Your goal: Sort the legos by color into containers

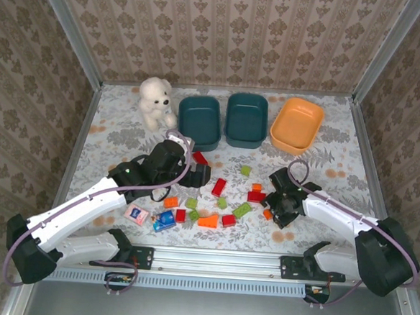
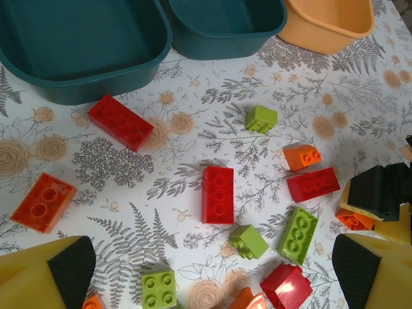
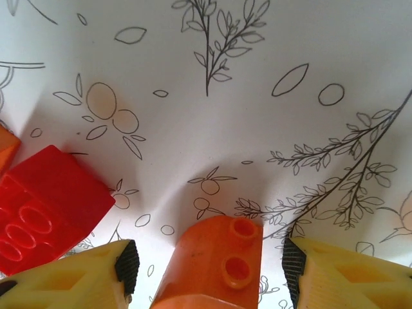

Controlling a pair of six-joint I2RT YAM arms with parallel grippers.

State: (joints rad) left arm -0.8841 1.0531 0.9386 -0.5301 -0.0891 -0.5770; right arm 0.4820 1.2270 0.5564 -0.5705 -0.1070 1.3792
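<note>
left gripper spread wide, nothing held, fingers cropped | right gripper parted around orange brick, gaps seen, brick's near end cropped | red brick partly hidden behind finger

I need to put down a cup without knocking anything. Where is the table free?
Bare table lies between the teddy bear and the left arm, and again between the orange tub and the right arm. The middle, in front of the teal tubs, is crowded with bricks.
</note>
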